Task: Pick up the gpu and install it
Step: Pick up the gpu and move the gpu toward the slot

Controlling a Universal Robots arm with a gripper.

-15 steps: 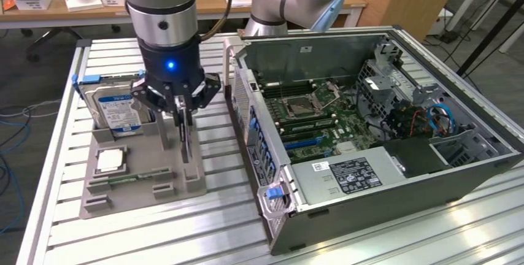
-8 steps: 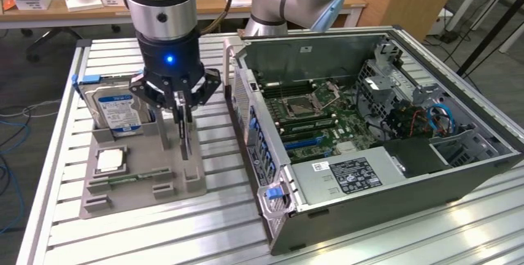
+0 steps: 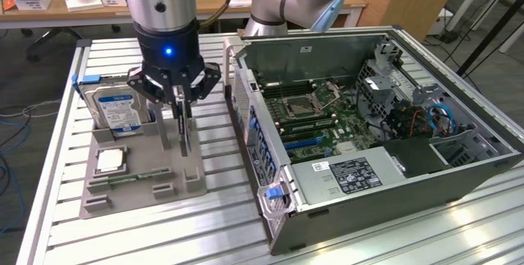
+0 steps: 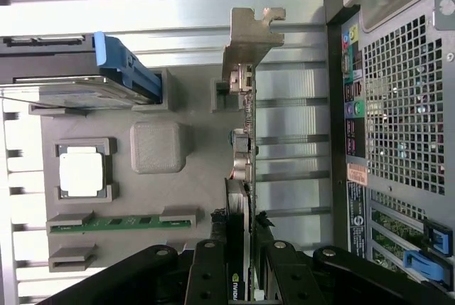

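What you can't see
The gripper (image 4: 242,252) covers one end of the gpu (image 4: 243,150); the wrist view's edge cuts off your drive (image 4: 57,93).

Grey fixture (image 3: 131,199): hard drive (image 3: 116,110) upright in it, processor (image 3: 110,161) flat and memory stick (image 3: 135,178) on edge in it, open computer case (image 3: 369,216) beside.

**A:** What kind of place is this?

**B:** A robotics lab or test workshop. A robot arm (image 3: 164,19) stands over a slatted aluminium surface (image 3: 164,240), its pincer (image 3: 181,107) clamped on a gpu (image 3: 186,136).

**A:** What else points to that?

**B:** An open computer case (image 3: 458,182) lies on its side with the circuit board exposed, beside a grey fixture tray (image 3: 131,202) of loose parts. Behind stands a wooden desk (image 3: 98,8) with small boxes, a wheeled chair base (image 3: 49,38) under it, and cables (image 3: 10,124) trailing over the floor.
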